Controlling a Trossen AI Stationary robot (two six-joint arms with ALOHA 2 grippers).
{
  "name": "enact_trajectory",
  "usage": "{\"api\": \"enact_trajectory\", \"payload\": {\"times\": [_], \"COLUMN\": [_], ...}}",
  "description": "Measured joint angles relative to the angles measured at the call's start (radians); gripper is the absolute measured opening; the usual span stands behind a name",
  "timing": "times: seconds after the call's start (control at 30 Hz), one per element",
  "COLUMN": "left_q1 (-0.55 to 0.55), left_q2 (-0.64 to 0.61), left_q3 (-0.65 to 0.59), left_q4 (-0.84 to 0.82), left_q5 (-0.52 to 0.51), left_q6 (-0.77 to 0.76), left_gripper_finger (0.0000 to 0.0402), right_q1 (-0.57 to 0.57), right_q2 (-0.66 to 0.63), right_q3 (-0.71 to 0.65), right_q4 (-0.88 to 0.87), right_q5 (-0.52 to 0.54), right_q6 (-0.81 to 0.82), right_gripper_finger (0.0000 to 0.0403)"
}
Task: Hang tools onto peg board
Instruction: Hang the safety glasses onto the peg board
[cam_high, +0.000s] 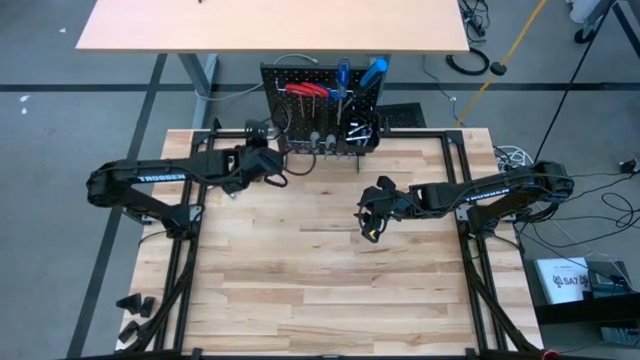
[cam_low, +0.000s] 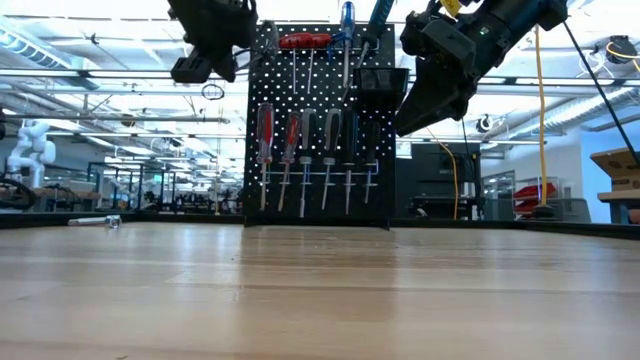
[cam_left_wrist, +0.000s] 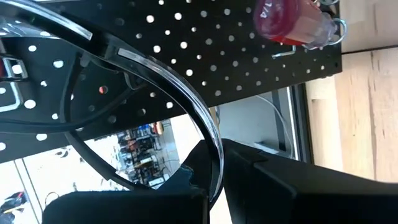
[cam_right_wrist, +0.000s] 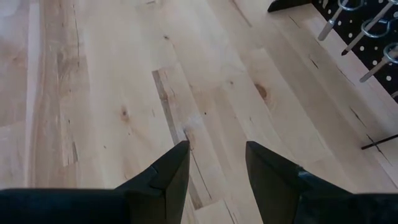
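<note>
The peg board (cam_high: 322, 105) stands upright at the far edge of the table (cam_high: 300, 270), near its middle. It is a black perforated metal panel on small feet. Red-handled hex keys (cam_high: 306, 91) hang across its upper part. A blue-handled screwdriver (cam_high: 342, 76) and a second blue handle (cam_high: 373, 70) rise above the top edge, beside a square black bin (cam_low: 381, 80) fixed at the panel's upper right. In the low view, a row of screwdrivers (cam_low: 312, 150) with red, grey and blue handles hangs lower on the panel, shafts pointing down.

The left gripper (cam_high: 268, 168) sits just in front of the peg board's left side, raised above the table. Its fingers are closed on the black-framed glasses (cam_left_wrist: 155, 99); the left wrist view shows a clear lens and dark frame clamped between them, close against the perforated panel, with a red-handled tool (cam_left_wrist: 292, 22) hanging on a pale hook nearby.

The right gripper (cam_high: 372, 218) hangs above the table to the right of centre, well clear of the board. Its fingers (cam_right_wrist: 168, 177) stand parted with nothing between them, only bare wood below.

The table is pale wood in butcher-block strips with visible knots. A small silver metal piece (cam_low: 97, 221) lies at the far left in the low view. Beyond the table stand a second tan tabletop (cam_high: 270, 25), grey floor and trailing cables (cam_high: 470, 60). The low view shows an open workshop hall with ceiling lights.
</note>
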Motion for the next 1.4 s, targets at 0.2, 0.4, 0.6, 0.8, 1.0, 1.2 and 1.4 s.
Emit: {"api": "enact_trajectory", "payload": {"times": [0.2, 0.4, 0.6, 0.8, 1.0, 1.2, 1.4], "left_q1": [0.023, 0.059, 0.075, 0.075, 0.075, 0.091, 0.114], "left_q2": [0.0, 0.0, 0.0, 0.0, 0.0, 0.0, 0.0], "left_q3": [0.0, 0.0, 0.0, 0.0, 0.0, 0.0, 0.0], "left_q4": [0.002, 0.002, 0.003, 0.004, 0.004, 0.023, 0.059], "left_q5": [0.038, 0.042, 0.05, 0.073, 0.074, 0.074, 0.077], "left_q6": [0.033, 0.051, 0.07, 0.095, 0.102, 0.151, 0.153], "left_gripper_finger": [0.0017, 0.0017, 0.0017, 0.0017, 0.0017, 0.0017, 0.0017], "right_q1": [0.0, 0.0, 0.0, 0.0, 0.0, 0.0, 0.0], "right_q2": [0.0, 0.0, 0.0, 0.0, 0.0, 0.0, 0.0], "right_q3": [0.0, 0.0, 0.0, 0.0, 0.0, 0.0, 0.0], "right_q4": [0.0, 0.0, 0.0, -0.001, -0.001, -0.001, -0.001], "right_q5": [0.0, 0.0, 0.0, 0.0, 0.0, 0.0, 0.0], "right_q6": [0.0, -0.005, -0.008, -0.008, -0.008, -0.008, -0.008], "right_gripper_finger": [0.0148, 0.0148, 0.0148, 0.0148, 0.0148, 0.0148, 0.0148]}}
